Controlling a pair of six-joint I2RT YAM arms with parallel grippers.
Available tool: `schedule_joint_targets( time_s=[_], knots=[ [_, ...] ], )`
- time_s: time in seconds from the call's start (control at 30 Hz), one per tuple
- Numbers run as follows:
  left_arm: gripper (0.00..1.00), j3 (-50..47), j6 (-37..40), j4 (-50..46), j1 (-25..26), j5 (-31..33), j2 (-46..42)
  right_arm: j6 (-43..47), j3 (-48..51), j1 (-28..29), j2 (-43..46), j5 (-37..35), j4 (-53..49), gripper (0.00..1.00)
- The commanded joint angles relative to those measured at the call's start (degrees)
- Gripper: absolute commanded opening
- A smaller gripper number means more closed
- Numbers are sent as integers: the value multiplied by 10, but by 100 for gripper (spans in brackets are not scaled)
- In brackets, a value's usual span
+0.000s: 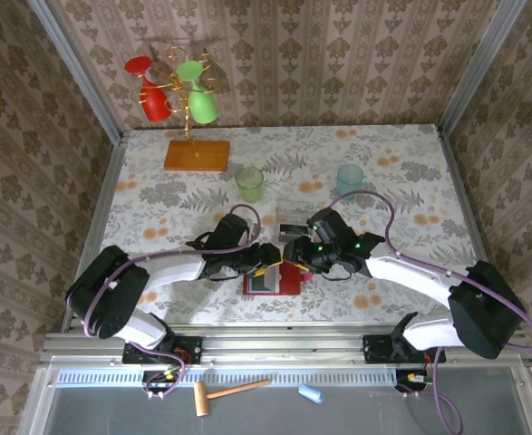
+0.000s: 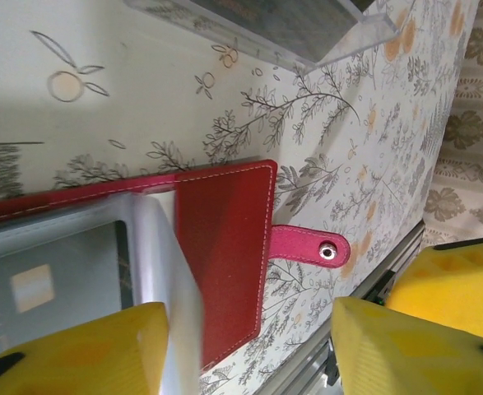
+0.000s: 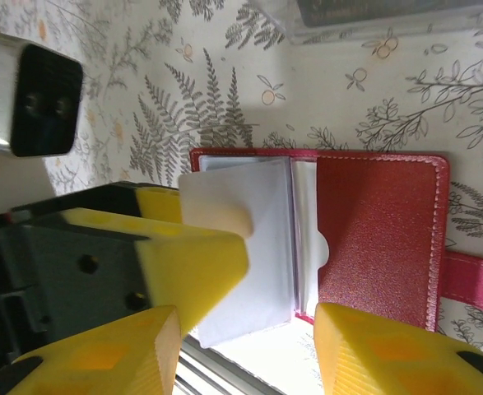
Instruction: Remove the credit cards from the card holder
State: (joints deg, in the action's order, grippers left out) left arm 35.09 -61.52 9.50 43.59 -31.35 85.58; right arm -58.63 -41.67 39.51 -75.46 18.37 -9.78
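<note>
The small red book-fold card holder [image 3: 381, 239] lies open on the floral-patterned bench [image 3: 307, 99], between both arms.

The left end effector [image 2: 245, 337] has its fingers apart, one against the pale thin rectangular sleeve page. The right end effector [image 3: 241, 350] has its fingers apart above the holder.

Risk: the card is unclamped, so it may slip back into its pocket or drag the unrestrained holder.

Top cam: left claw [image 1: 267, 263] & right claw [image 1: 295, 258] cover much of the card holder [image 1: 275, 285]; contents too small to tell. L wrist cam: holder's left part runs off-frame, and the pale strip [image 2: 171, 280] on it is blurred, card or pocket unclear. R wrist cam: you lose its snap tab [image 3: 476, 284] at the frame edge.
</note>
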Motion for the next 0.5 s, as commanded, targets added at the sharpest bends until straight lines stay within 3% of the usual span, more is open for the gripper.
schedule_joint_targets(
  time_s=[0.0, 0.47],
  knots=[
    [58, 25, 0, 16, 13, -12, 19, 7, 14, -10, 30, -23, -32, 47],
    [60, 64, -14, 31, 47, -17, 92, 11, 61, -69, 152, -34, -79, 50]
  ],
)
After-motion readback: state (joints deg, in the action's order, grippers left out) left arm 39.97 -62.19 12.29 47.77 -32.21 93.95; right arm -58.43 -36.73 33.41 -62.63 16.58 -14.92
